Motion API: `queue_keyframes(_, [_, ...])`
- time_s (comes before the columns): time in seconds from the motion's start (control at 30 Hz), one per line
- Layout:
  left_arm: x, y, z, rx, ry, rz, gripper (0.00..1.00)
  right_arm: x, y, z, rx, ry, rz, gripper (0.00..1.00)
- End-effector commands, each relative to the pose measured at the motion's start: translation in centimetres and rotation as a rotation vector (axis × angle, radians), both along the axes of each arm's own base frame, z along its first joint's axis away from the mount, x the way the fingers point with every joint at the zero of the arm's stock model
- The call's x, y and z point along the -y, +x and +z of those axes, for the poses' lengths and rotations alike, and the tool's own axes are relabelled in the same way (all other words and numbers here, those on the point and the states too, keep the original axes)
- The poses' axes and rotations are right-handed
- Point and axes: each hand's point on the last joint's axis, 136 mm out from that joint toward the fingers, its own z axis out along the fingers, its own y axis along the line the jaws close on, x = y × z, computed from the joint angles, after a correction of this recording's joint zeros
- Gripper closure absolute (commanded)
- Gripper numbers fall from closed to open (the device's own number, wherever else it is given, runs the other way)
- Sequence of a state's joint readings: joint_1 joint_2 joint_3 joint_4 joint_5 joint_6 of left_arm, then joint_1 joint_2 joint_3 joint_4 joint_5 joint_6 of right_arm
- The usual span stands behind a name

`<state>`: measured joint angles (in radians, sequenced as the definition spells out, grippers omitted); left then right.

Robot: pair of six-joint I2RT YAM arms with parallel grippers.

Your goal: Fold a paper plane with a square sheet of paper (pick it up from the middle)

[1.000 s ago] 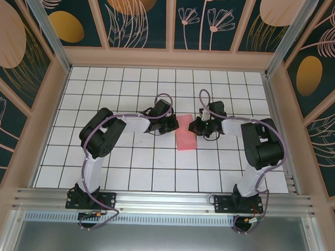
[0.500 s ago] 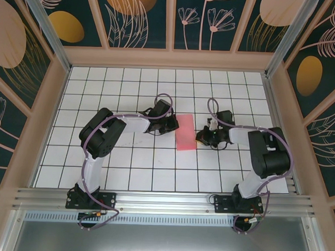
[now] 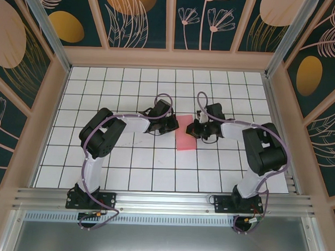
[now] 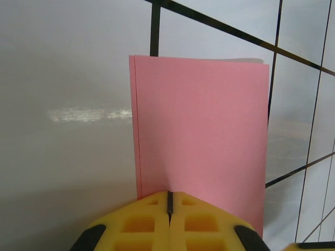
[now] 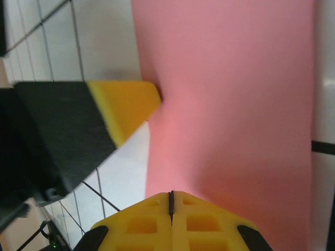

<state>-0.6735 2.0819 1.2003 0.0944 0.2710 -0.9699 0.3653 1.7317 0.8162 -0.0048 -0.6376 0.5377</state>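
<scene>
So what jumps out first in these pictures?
The pink paper, folded into a rectangle, lies flat in the middle of the white gridded table. The left gripper sits at its left edge and the right gripper at its right edge, both shut, with yellow tips. Dark floral walls ring the scene.

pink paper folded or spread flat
Folded. The square sheet of paper lies as a narrow rectangle, with a second layer's edge showing along its left side.
</scene>
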Motion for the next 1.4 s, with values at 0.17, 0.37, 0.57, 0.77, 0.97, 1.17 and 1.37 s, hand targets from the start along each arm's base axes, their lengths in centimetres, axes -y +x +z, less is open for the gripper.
queue_keyframes(0.17, [-7.8,-6.3,-10.1,-0.267,0.359,0.035,1.00,2.2,-3.5,-3.3,-0.102,-0.033,-0.018,1.00])
queue_keyframes(0.37, [-8.1,-6.2,-10.1,-0.261,0.366,0.049,1.00,4.6,-6.3,-4.1,-0.144,-0.085,-0.052,1.00])
queue_keyframes(0.57, [-8.0,-6.1,-10.0,-0.256,0.365,0.049,1.00,6.2,-7.7,-4.4,-0.165,-0.098,-0.091,1.00])
queue_keyframes(0.77, [-7.1,-5.2,-9.0,-0.217,0.343,0.023,1.00,6.1,-6.7,-3.1,-0.121,-0.086,-0.097,1.00])
queue_keyframes(0.97, [-4.9,-1.7,-4.4,-0.056,0.310,-0.056,1.00,4.6,-3.9,0.7,-0.005,-0.070,-0.119,0.99])
queue_keyframes(1.17, [-2.8,-0.1,-1.4,0.057,0.268,-0.163,1.00,4.3,-0.8,2.3,0.103,-0.138,-0.164,0.92])
queue_keyframes(1.37, [-0.9,1.2,3.1,0.150,0.157,-0.169,1.00,1.7,-0.9,0.4,0.072,-0.168,-0.121,0.92])
